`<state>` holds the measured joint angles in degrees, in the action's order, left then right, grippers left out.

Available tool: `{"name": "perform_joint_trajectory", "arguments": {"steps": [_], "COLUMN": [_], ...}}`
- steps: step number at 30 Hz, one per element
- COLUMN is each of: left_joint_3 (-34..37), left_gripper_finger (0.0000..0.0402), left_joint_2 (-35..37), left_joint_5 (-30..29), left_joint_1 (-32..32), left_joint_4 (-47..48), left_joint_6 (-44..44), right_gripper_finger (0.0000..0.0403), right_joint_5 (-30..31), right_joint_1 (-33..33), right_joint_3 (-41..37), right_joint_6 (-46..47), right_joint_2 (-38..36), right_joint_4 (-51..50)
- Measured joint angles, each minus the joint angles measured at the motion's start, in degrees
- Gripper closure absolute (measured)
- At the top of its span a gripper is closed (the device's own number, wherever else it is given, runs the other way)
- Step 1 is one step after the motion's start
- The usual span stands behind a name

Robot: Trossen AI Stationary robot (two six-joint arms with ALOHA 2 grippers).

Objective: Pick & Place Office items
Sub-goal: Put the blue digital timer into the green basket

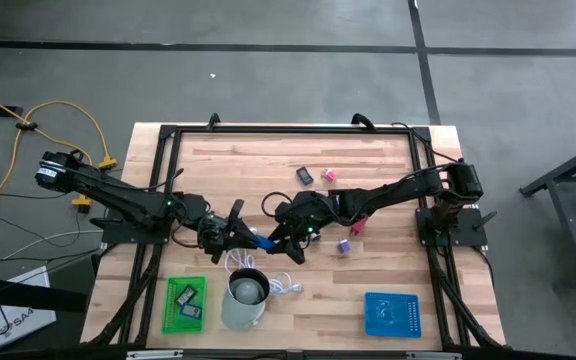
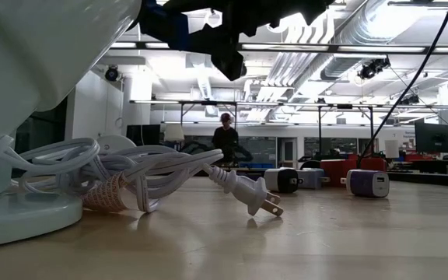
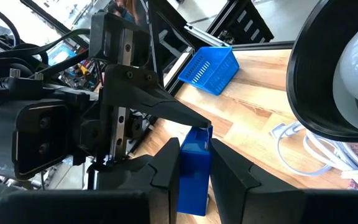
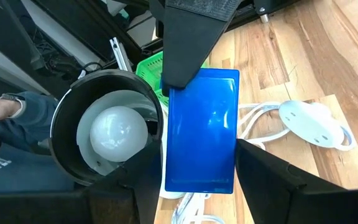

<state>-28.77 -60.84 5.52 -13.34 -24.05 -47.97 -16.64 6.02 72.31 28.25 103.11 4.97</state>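
Right wrist view, glossy flat blue block (image 4: 201, 130), rounded corners, gripped by both tools, left tool (image 3: 194, 168), right tool (image 4: 194, 168).

Both arms meet mid-bench, the left gripper (image 1: 245, 236) and right gripper (image 1: 280, 243) converging on one small blue piece (image 1: 264, 242). Just below sit the white cable (image 1: 286, 284) and pale lamp (image 1: 245, 297), green tray (image 1: 185, 305) left, blue tray (image 1: 391, 313) right.

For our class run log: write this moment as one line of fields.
stage: handover mid-air | left tool: shut on blue block | right tool: also on blue block | below: white cable, lamp | trays: green, blue
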Motion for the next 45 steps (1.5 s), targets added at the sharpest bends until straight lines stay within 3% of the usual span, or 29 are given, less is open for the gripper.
{"name": "perform_joint_trajectory", "arguments": {"steps": [30,40,45], "left_joint_3": [0.0,0.0,0.0], "left_gripper_finger": [0.0340,0.0340,0.0340], "left_joint_2": [0.0,0.0,0.0], "left_joint_5": [0.0,0.0,0.0], "left_joint_1": [0.0,0.0,0.0], "left_joint_4": [0.0,0.0,0.0], "left_joint_6": [0.0,0.0,0.0], "right_gripper_finger": [0.0216,0.0138,0.0118], "right_joint_5": [-5.0,-4.0,-3.9], "right_joint_1": [-1.4,-1.5,-1.5], "right_joint_3": [0.0,0.0,0.0], "right_joint_6": [0.7,0.7,0.6], "right_joint_2": [0.0,0.0,0.0], "right_joint_4": [-0.1,-0.1,-0.1]}}
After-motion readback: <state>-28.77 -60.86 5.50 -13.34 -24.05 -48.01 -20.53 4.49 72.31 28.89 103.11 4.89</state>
